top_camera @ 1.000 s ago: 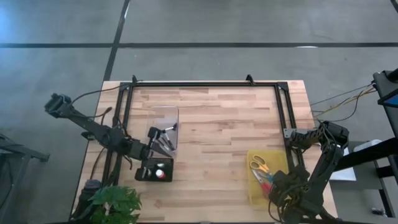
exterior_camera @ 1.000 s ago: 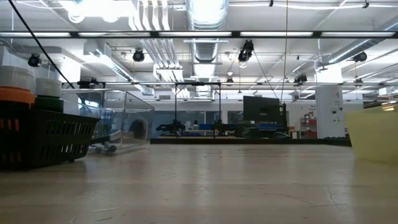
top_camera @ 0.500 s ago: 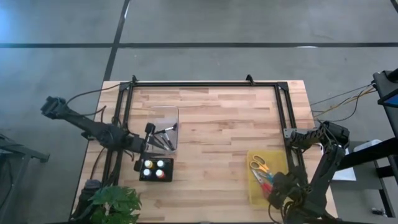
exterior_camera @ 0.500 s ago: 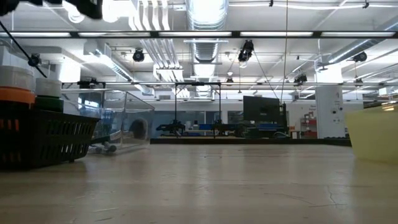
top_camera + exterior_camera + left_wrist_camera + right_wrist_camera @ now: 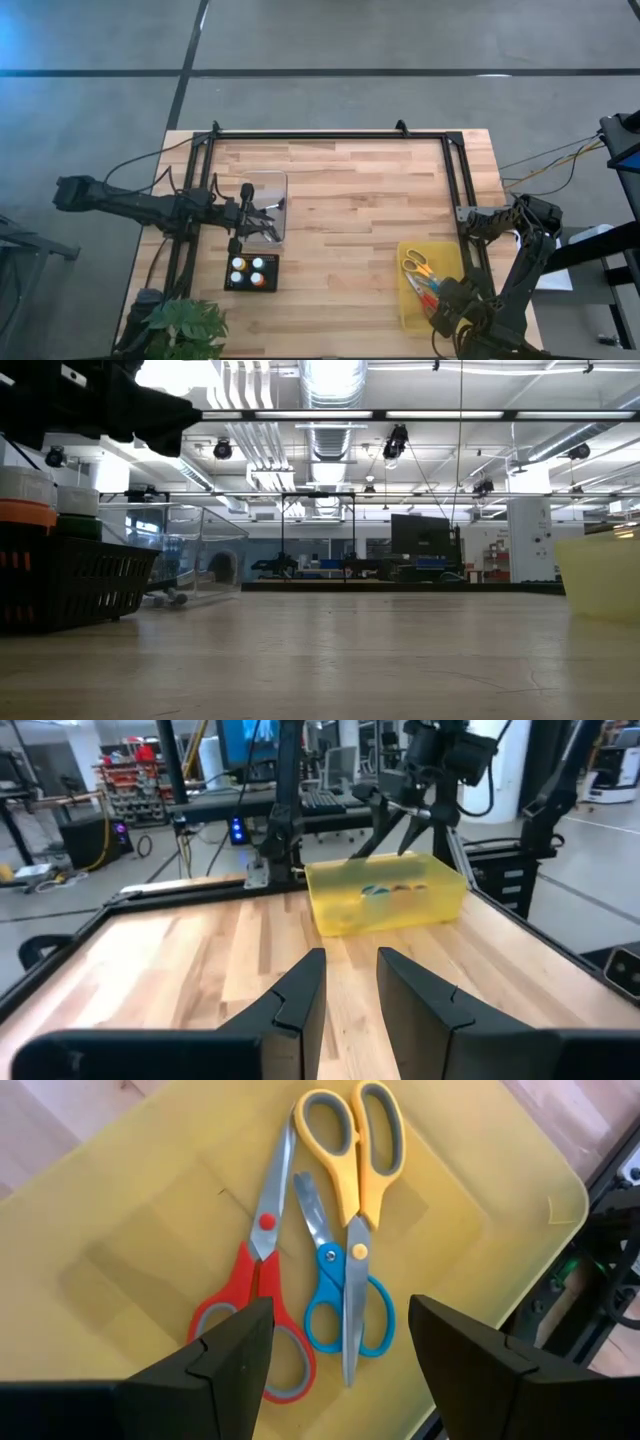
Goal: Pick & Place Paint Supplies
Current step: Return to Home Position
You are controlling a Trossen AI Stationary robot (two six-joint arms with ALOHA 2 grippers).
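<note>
**Right gripper (image 5: pixel 340 1315) hangs empty over three scissors lying in the yellow bin (image 5: pixel 130 1200)**

The right gripper's fingers are partly open with nothing between them. Directly below lie the red scissors (image 5: pixel 255 1280), the blue scissors (image 5: pixel 335 1295) and the yellow scissors (image 5: pixel 355 1150), flat on the bin floor. The red pair sits under one finger and the blue pair under the gap. The yellow handles point away from the gripper, and the yellow blades cross the blue pair.

These should handle as light, stiff things, with slick steel blades and plastic handle loops that grip better. Because they lie flat and overlap, the surest hold looks to be a pinch across the narrow neck by the pivot screw. The yellow pair would come up first, since it lies on top.

The bin stands at the corner of the bench (image 5: pixel 350 200) nearest the right arm's base. Well across the bench, the left gripper (image 5: pixel 350 958) is also empty, its fingers parted by a narrow gap. It hovers at the edge of a clear container (image 5: pixel 265 182) holding what look like dark brushes (image 5: pixel 270 222). The black tray (image 5: pixel 248 271) with its paint pots (image 5: pixel 258 264) sits just beside that gripper. With the scissors binned, both arms look ready to go home.
</note>
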